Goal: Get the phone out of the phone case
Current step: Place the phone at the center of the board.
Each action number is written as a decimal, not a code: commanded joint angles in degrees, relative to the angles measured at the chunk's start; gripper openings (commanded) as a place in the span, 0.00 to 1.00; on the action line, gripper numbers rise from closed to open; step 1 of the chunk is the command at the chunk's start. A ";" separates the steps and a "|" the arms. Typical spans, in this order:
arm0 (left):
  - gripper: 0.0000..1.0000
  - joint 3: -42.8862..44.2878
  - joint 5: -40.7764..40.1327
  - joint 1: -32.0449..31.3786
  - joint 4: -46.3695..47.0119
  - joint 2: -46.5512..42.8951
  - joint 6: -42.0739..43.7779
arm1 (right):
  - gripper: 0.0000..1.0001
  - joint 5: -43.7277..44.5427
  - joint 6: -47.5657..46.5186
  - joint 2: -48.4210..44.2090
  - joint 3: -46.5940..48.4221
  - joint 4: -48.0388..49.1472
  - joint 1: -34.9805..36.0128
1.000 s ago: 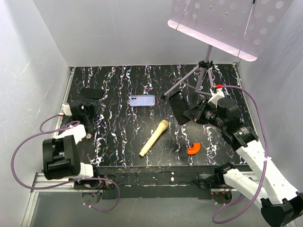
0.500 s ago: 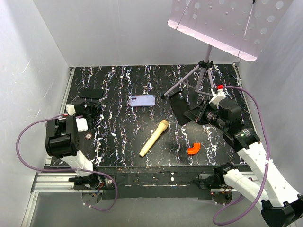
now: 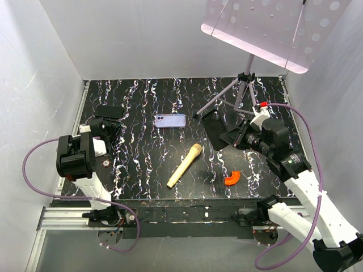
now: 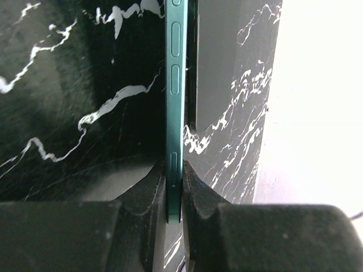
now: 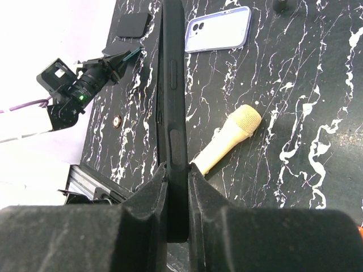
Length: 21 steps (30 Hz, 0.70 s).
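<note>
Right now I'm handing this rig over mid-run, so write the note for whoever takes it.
Left gripper: jaws shut on the phone, edge-on, near the table's left side.
Right gripper: jaws shut on a black slab with side buttons.
Phone case: the black slab in the right gripper, off the table.
Done: phone and case look separated.
Left: probably only setting the phone down.

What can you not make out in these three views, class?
Left wrist view: the phone, in the left gripper, shows edge-on; its faces are hidden.
Right wrist view: the black slab in the right gripper is edge-on too.
Top view: lavender phone too small to tell whether it is in a case.
</note>
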 commanded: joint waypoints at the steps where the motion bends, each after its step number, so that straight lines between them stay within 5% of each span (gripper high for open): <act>1: 0.09 2.34 0.56 0.42 5.29 2.78 -1.49 | 0.01 -1.38 0.27 0.22 -0.28 3.63 0.11; 5: 0.17 2.16 0.83 0.42 4.51 2.62 -1.49 | 0.01 -2.52 0.27 1.28 0.34 3.54 0.11; 12: 0.56 1.28 3.03 0.42 -0.06 -1.60 -1.58 | 0.01 -10.68 -2.09 9.87 4.20 3.55 0.55; 21: 0.83 -1.88 7.42 0.42 -9.18 -11.18 1.14 | 0.01 -19.65 -15.02 25.26 13.60 2.74 1.08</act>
